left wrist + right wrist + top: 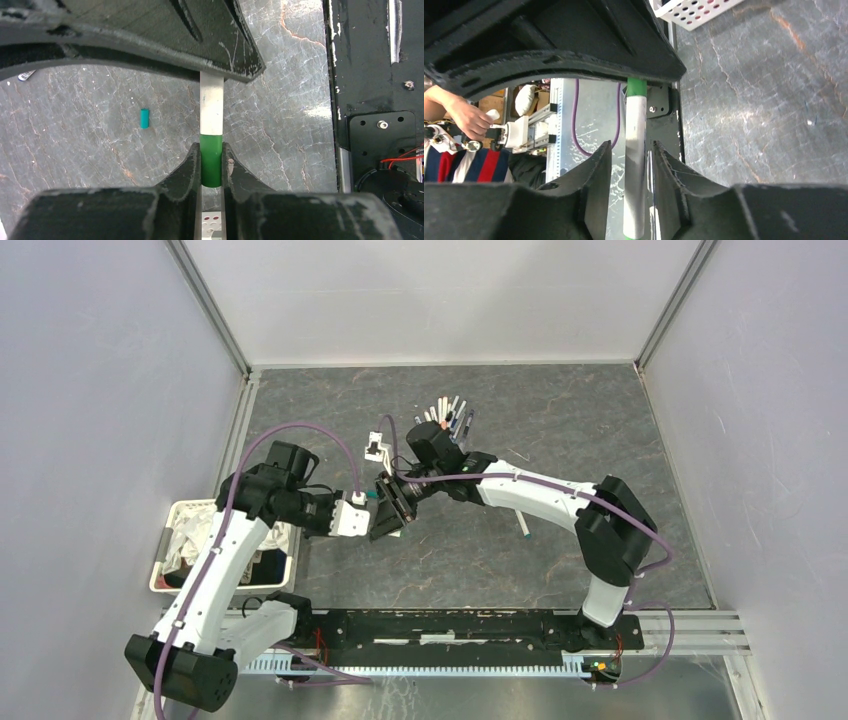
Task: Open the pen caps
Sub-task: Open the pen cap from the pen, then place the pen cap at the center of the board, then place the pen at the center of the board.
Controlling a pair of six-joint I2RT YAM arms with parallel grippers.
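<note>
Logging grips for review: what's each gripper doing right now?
Left gripper: closed on the green cap.
Right gripper: open around the white pen barrel.

A white perforated basket (pixel 190 504) sits at the left edge of a dark marbled table (pixel 560 420) enclosed by grey walls (pixel 90 370).

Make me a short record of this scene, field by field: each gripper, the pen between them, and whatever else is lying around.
left gripper: shut on the green cap
right gripper: open, fingers on either side of the white barrel, gaps showing
cap state: green cap not yet off
teal cap: loose on the table
pen bundle: far side of the table
basket: beside the left arm
</note>
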